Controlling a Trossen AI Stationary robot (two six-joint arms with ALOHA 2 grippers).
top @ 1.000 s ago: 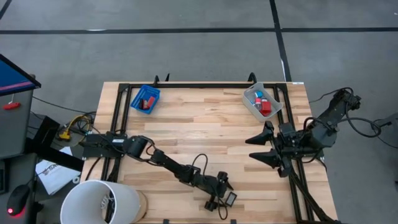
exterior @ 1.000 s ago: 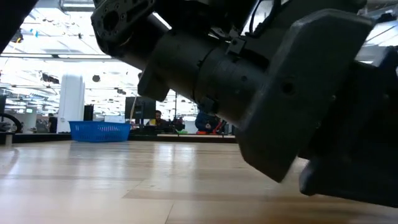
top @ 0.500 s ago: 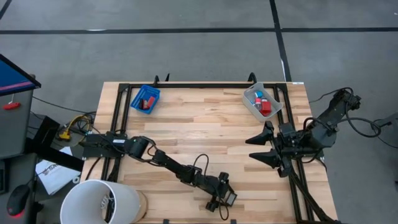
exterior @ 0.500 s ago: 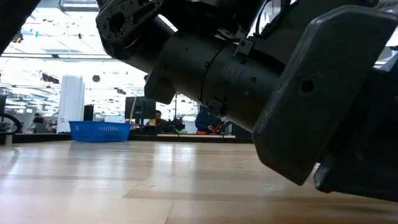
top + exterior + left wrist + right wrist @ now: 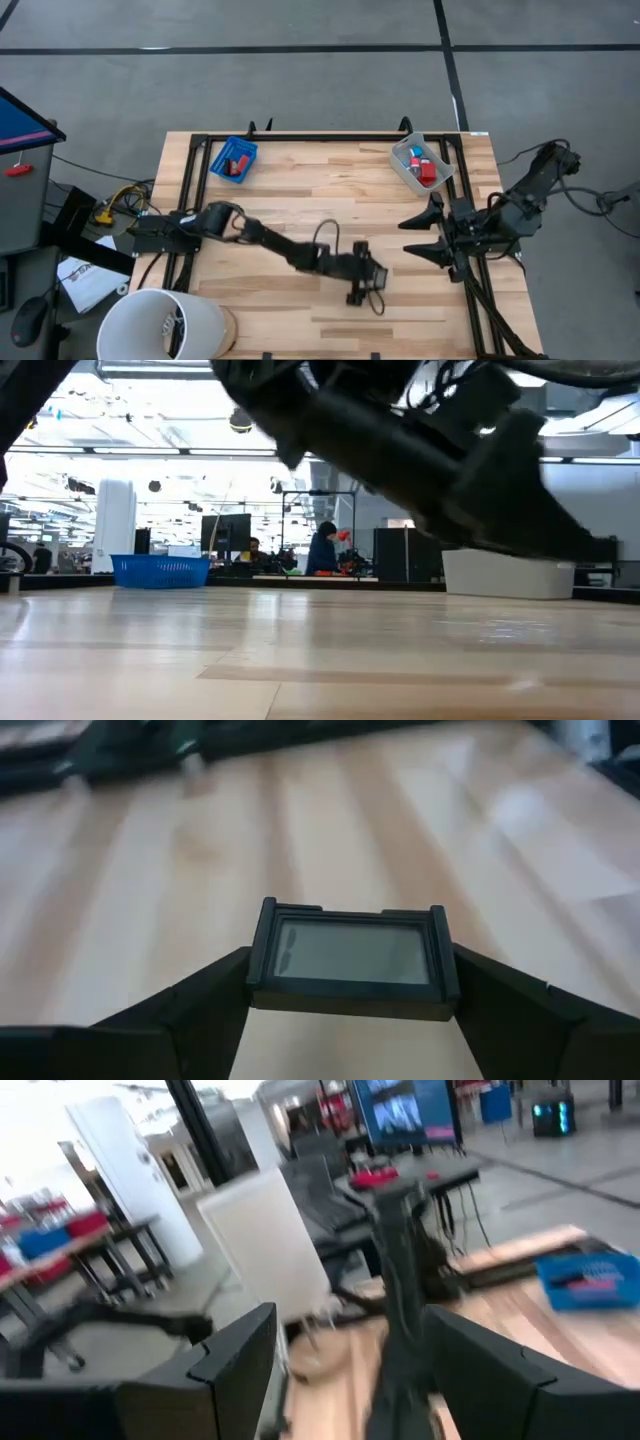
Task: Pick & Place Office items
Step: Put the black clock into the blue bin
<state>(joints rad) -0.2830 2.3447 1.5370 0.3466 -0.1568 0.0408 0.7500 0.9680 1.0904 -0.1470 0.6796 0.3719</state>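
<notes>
My left gripper (image 5: 366,278) reaches over the middle of the table and is shut on a small black rectangle with a light grey face (image 5: 350,955). Red and blue pieces (image 5: 424,168) lie in the clear grey bin (image 5: 408,172) at the far right. More red and dark pieces (image 5: 236,163) lie in the blue tray (image 5: 222,158) at the far left. My right gripper (image 5: 416,238) waits open near the right edge, below the bin. My left gripper pinches the black rectangle between its two fingers, one on each short end (image 5: 256,958). The fingers (image 5: 200,1010) come from the table's left. The light face is turned toward the wrist camera, and the rectangle is lifted clear of the wood.
A black frame rail (image 5: 190,200) runs along the table's left, far and right sides. A white bucket (image 5: 160,325) stands off the near left corner. Bare wood (image 5: 320,210) lies between tray, bin and both arms. A person (image 5: 325,550) stands in the room far behind.
My left gripper has risen from the table's near edge and swung toward the middle and slightly right, carrying the black rectangle. In the low view the arm, which filled the foreground, has lifted away and uncovered the bin behind it.
</notes>
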